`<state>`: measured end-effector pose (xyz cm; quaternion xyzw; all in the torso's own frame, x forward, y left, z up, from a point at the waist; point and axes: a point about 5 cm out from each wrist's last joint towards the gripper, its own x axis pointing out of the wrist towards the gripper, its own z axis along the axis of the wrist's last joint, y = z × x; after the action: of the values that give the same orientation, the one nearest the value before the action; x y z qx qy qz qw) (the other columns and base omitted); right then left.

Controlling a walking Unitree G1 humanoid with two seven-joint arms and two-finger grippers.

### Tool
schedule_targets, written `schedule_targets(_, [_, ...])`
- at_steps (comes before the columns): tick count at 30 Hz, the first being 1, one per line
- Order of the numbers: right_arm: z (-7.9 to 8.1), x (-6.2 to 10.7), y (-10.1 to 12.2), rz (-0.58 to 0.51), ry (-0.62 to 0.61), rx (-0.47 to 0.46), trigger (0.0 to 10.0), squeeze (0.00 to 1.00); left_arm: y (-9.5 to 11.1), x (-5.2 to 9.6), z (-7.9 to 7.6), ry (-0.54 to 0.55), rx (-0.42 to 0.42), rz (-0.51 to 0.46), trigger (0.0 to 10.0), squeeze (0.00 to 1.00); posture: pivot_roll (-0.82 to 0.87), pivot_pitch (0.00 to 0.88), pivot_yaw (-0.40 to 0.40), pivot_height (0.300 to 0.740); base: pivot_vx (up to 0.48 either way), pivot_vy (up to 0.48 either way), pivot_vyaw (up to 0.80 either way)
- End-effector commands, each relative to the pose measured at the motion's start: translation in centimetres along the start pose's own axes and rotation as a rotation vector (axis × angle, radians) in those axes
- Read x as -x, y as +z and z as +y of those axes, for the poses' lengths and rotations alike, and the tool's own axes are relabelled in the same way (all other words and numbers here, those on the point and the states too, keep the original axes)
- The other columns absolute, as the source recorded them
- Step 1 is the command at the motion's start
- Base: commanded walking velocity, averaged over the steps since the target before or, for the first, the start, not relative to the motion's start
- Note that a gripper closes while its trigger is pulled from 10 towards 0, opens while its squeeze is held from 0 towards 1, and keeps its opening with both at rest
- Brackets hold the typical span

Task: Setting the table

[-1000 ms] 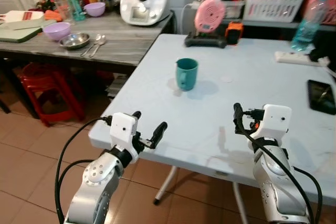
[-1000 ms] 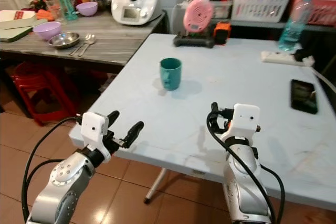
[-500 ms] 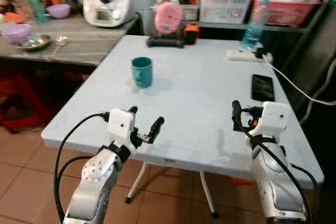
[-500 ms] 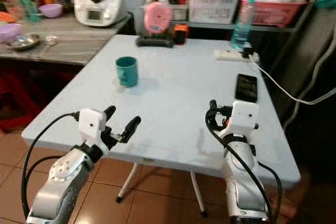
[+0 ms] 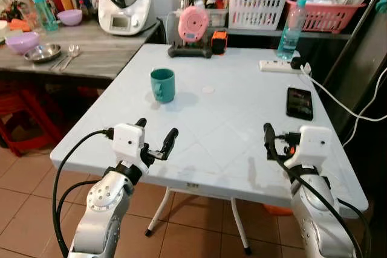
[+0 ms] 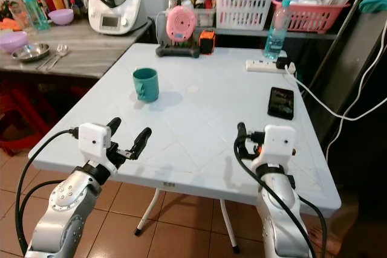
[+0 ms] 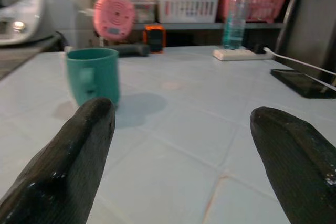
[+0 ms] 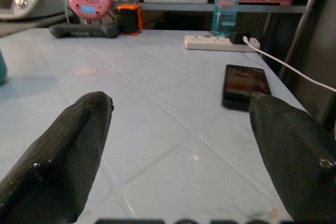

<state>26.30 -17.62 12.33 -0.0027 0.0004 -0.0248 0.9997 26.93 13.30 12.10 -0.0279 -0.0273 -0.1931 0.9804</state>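
A teal mug [image 5: 163, 84] stands upright on the pale blue table [image 5: 230, 125], left of its middle, and it also shows in the left wrist view as the mug [image 7: 93, 77]. My left gripper [image 5: 156, 131] hovers open over the table's near left edge, well short of the mug, holding nothing. My right gripper [image 8: 178, 103] is open and empty above the near right part of the table. On the grey side counter [image 5: 103, 58] to the left lie a purple bowl [image 5: 22, 41], a steel bowl [image 5: 41, 52] and spoons [image 5: 68, 52].
A black phone [image 5: 300, 102] lies on the table's right side; a power strip [image 5: 280, 66] with its cable, a water bottle [image 5: 290, 28] and a pink round device [image 5: 192, 25] stand along the far edge. A red stool [image 5: 18, 119] sits under the counter.
The whole picture has shifted as the camera moved, so the table now sits more centred and the counter further left. Both grippers keep the same open pose; the mug has not moved.
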Motion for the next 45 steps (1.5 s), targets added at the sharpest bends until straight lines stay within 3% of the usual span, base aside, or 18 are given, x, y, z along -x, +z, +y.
schedule_targets(1, [0.3, 0.2, 0.5, -0.024, 0.022, 0.009, 10.0, 0.00, 0.0, 0.0, -0.1, -0.002, -0.008, -0.001, 10.0, 0.00, 0.00, 0.000, 0.032, 0.740, 0.371, 0.000, 0.00])
schedule_targets(16, [1.0, 0.8, 0.2, -0.012, 0.042, -0.001, 10.0, 0.00, 0.0, -0.3, -0.4, -0.012, 0.005, -0.007, 10.0, 0.00, 0.00, 0.000, 0.038, 0.740, 0.374, 0.000, 0.16])
schedule_targets(22, [1.0, 0.9, 0.2, -0.012, 0.037, -0.005, 10.0, 0.00, -0.1, -0.2, -0.4, 0.003, 0.004, -0.004, 10.0, 0.00, 0.00, 0.000, 0.039, 0.740, 0.000, 0.000, 0.77])
schedule_targets(34, [1.0, 1.0, 0.4, -0.011, 0.036, -0.019, 10.0, 0.00, -1.0, -0.2, -1.4, -0.063, -0.006, 0.022, 10.0, 0.00, -0.01, 0.013, 0.031, 0.740, 0.000, 0.000, 0.00])
schedule_targets(45, [0.2, 2.3, 0.2, 0.015, 0.005, 0.006, 10.0, 0.00, -1.8, -2.3, -1.9, -0.100, 0.002, 0.030, 10.0, 0.00, -0.08, 0.039, 0.039, 0.740, 0.000, 0.000, 0.00])
